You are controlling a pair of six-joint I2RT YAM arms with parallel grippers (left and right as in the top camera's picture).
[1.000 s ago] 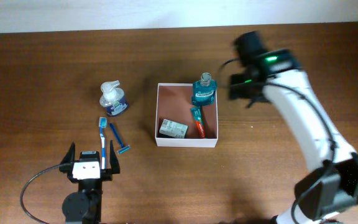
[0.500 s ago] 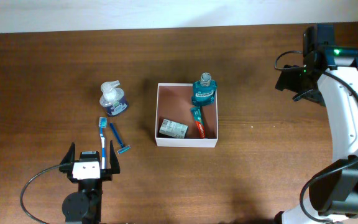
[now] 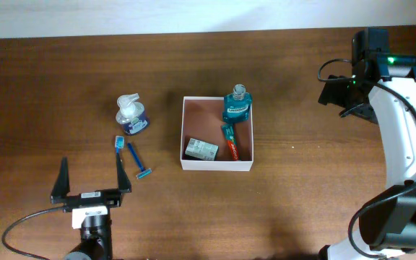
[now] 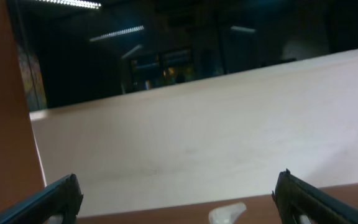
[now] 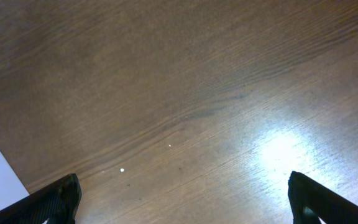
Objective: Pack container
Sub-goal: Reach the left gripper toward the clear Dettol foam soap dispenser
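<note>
Left gripper [image 3: 92,170]: jaws spread fully, holding nothing, near the front edge of the wooden table [image 3: 302,188]. In the overhead view, one finger overlaps the handle of the blue toothbrush [image 3: 119,143]. A blue razor [image 3: 139,163] lies just beside it and a pump bottle [image 3: 131,115] stands behind.

Right gripper [image 5: 180,183]: jaws spread fully, holding nothing, over bare wood at the far right.

The container [image 3: 217,165] sits at table centre, well apart from both grippers. It holds a teal mouthwash bottle [image 3: 237,105], a toothpaste tube [image 3: 229,141] and a small packet [image 3: 201,149].
</note>
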